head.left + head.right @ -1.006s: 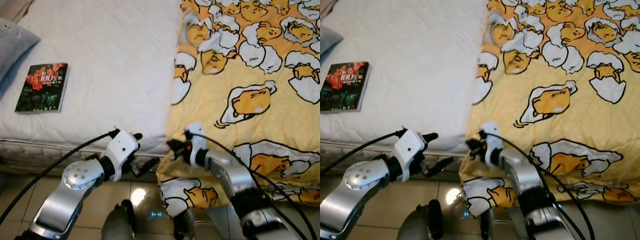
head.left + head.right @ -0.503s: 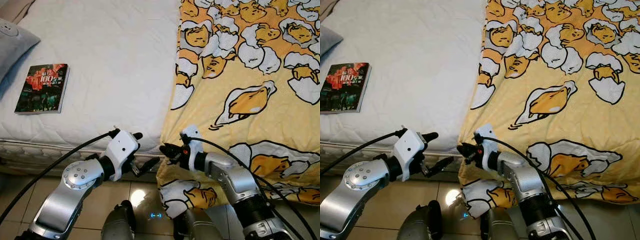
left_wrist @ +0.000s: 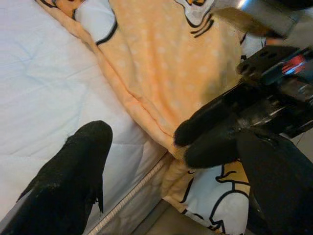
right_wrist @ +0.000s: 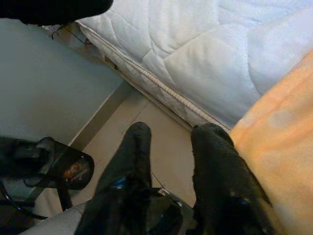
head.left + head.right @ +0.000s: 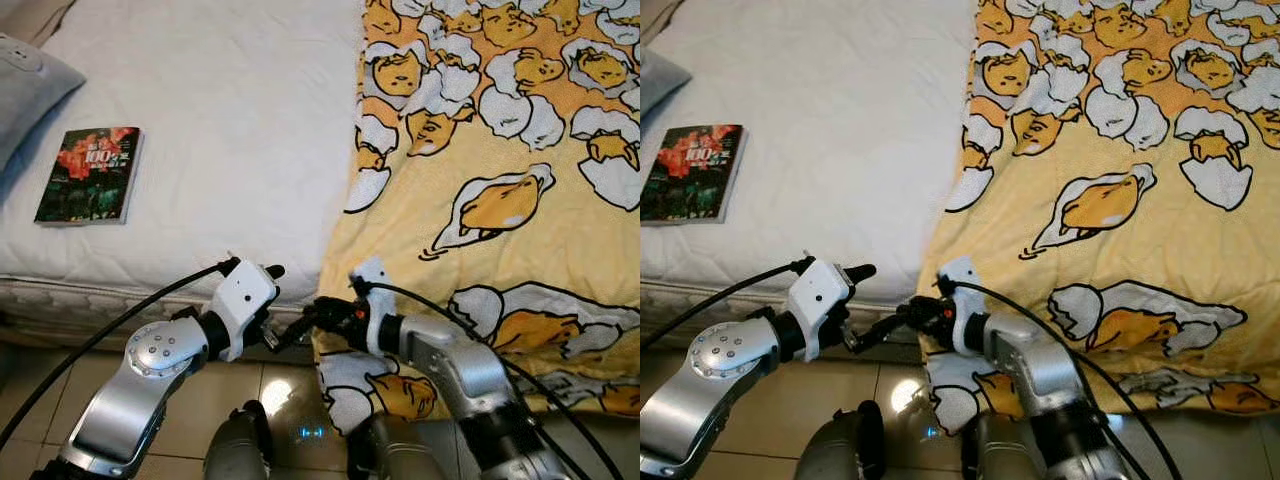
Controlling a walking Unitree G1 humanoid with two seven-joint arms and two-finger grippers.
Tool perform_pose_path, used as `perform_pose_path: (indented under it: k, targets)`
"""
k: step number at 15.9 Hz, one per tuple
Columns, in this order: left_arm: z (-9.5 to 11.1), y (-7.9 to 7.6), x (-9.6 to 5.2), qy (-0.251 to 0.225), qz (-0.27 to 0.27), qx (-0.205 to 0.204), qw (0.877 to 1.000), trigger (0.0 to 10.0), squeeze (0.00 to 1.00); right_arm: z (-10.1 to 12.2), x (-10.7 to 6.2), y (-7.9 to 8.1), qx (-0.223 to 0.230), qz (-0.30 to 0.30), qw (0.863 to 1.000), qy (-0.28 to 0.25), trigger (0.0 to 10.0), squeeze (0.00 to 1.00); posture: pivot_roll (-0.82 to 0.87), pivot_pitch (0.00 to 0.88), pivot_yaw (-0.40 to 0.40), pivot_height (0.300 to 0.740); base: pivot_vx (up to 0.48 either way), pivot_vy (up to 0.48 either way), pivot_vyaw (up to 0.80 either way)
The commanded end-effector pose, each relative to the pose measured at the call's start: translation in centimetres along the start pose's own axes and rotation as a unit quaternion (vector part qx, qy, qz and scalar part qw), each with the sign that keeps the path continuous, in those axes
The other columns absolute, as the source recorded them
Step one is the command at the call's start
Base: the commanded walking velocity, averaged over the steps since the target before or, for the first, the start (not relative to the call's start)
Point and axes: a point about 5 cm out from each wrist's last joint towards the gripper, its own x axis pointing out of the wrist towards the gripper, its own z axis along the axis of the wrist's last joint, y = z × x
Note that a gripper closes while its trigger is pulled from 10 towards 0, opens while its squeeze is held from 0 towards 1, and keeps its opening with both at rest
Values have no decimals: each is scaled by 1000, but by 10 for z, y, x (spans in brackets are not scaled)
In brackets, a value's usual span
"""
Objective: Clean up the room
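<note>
We meet both arms at the bed (image 5: 220,150) edge, lower centre of frame: right gripper (image 5: 322,316) w/ fingers apart beside the yellow blanket (image 5: 480,200) hem, left gripper (image 5: 290,328) spread wide. Next, we judge: pinch hem, pull straight.

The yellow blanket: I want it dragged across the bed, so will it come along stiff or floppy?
Probably floppy: the yellow blanket drapes over the mattress edge and wrinkles. A pinch by the right gripper would likely bunch it rather than slide it whole.
</note>
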Motion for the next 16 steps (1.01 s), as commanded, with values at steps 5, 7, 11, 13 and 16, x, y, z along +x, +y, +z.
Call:
perform_pose_path:
  k: [5, 7, 11, 13, 16]
  targets:
    - [-3, 20, -3, -32, 150, -80, 985, 10000, 0, 22, -45, -11, -30, -126, 986, -102, 10000, 1000, -111, 112, 5, 740, 0, 0, 0]
    - [-4, 29, -5, -43, 230, -110, 966, 10000, 0, 24, -57, -15, -54, -222, 966, -116, 10000, 553, -116, 99, 9, 740, 0, 0, 0]
    - [-7, 27, -5, -40, 271, -126, 953, 10000, 0, 12, -72, -16, -54, -317, 936, -143, 10000, 0, -121, 82, 8, 740, 0, 0, 0]
    - [-7, 25, -5, -40, 276, -128, 952, 10000, 0, 6, -79, -18, -48, -348, 925, -144, 10000, 0, -122, 76, 9, 740, -456, 0, 0]
    - [-5, 22, -2, -32, 279, -117, 953, 10000, 0, 4, -86, -22, -55, -384, 911, -142, 10000, 0, -120, 76, 9, 740, 0, 0, 0]
